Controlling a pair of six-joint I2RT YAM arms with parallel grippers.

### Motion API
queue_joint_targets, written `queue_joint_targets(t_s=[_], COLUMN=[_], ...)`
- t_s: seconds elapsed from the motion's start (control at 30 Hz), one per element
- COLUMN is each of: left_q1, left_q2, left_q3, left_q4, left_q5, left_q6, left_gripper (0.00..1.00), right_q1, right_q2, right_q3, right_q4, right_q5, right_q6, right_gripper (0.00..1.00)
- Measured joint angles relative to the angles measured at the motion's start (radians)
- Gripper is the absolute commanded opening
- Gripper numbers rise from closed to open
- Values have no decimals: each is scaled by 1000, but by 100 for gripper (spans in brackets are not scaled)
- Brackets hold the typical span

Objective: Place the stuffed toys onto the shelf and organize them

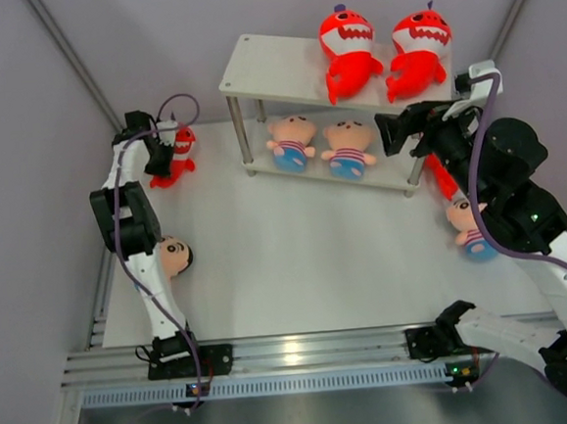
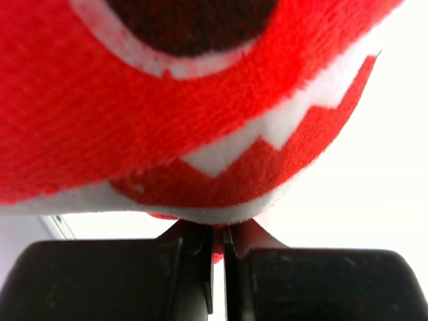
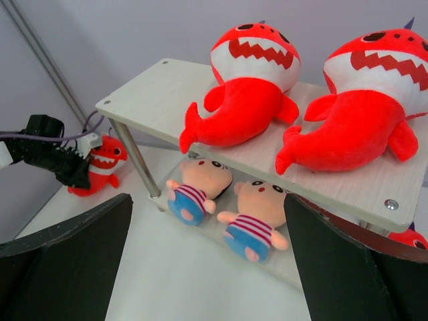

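My left gripper (image 1: 166, 154) is shut on a small red shark plush (image 1: 184, 141) at the table's far left. In the left wrist view the shark (image 2: 167, 100) fills the frame, and a fold of its red fabric is pinched between the nearly touching jaws of the gripper (image 2: 219, 231). On the shelf (image 1: 262, 66), two red sharks (image 1: 349, 50) (image 1: 418, 54) lie on the top board and two boy dolls (image 1: 293, 141) (image 1: 349, 148) on the lower one. My right gripper (image 1: 392, 132) hangs open and holds nothing by the shelf's right end, facing those dolls (image 3: 197, 187) (image 3: 257, 214).
A boy doll (image 1: 176, 256) lies on the table by the left arm, partly covered by it. Another boy doll (image 1: 470, 229) and a red shark (image 1: 441, 175) lie at the right, mostly behind the right arm. Grey walls close in on both sides.
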Motion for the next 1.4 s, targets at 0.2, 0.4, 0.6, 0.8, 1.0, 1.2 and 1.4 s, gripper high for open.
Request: queue_joint_targets(t_s=[0.2,0.4,0.6,0.8,1.0,1.2,1.4], left_q1=[25,26,17,-119,-389,-472,-543], left_q2=[-127,-316,-437,-549,-582,-418,-264], left_q3=[-2,4,134,309,413,546,552], left_q4=[-11,-11,-17,-5,12,43,50], left_q5=[37,37,83,114,185,172,167], left_q6=[-163,-317,-465,-576,-670,-709,-737], left_gripper=[0,0,0,0,0,0,0], right_q1=[0,0,0,0,0,0,0], right_q2=[-23,-61,-82,-83,-88,-94,-105], right_q3=[-18,-36,-52,-82,-104,-110,-129], right_q4=[14,21,39,51,50,48,45], right_q5=[1,12,16,16,16,18,44], right_q6=[3,4,13,37,71,102,129], right_gripper=[97,97,97,97,96,96,95])
